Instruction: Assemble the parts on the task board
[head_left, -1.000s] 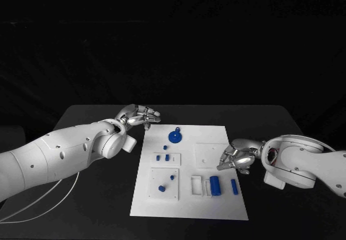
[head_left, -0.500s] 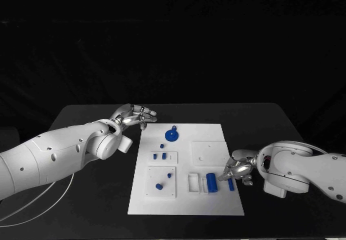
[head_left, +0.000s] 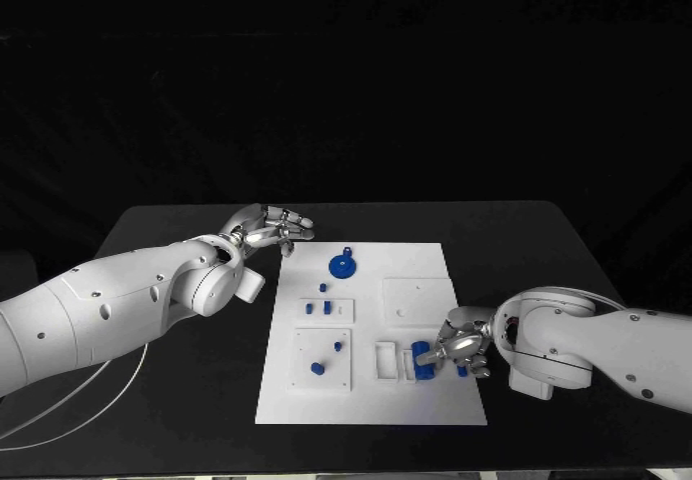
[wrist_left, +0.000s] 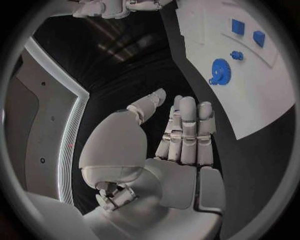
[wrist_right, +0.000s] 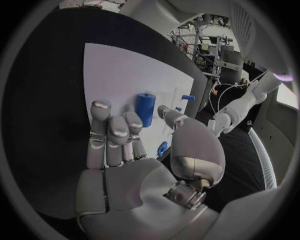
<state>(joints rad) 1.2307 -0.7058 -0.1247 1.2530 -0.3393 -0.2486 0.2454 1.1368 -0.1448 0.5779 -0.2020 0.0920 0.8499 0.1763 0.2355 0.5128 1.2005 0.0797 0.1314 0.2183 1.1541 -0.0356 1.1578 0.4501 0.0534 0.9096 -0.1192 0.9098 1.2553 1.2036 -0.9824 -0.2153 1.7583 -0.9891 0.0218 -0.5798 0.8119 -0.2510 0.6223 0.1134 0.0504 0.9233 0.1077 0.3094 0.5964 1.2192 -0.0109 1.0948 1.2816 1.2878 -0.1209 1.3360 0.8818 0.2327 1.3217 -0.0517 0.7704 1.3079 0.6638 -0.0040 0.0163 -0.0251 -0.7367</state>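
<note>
The white task board lies mid-table. On it are a blue gear, small blue blocks, two small pieces on a near-left plate, a blue cylinder and a thin blue pin. My right hand hovers low over the board's near right part, fingers stretched out above the cylinder and pin, holding nothing. My left hand floats off the board's far left corner, fingers spread and empty. In the left wrist view the gear lies beyond that hand.
A white slot block stands just left of the cylinder. A raised white square sits on the board's right middle. Black table surrounds the board, and white cables trail under my left arm.
My right hand has slid from the board's right edge inward and nearer, now above the cylinder and pin. The left hand has barely moved.
</note>
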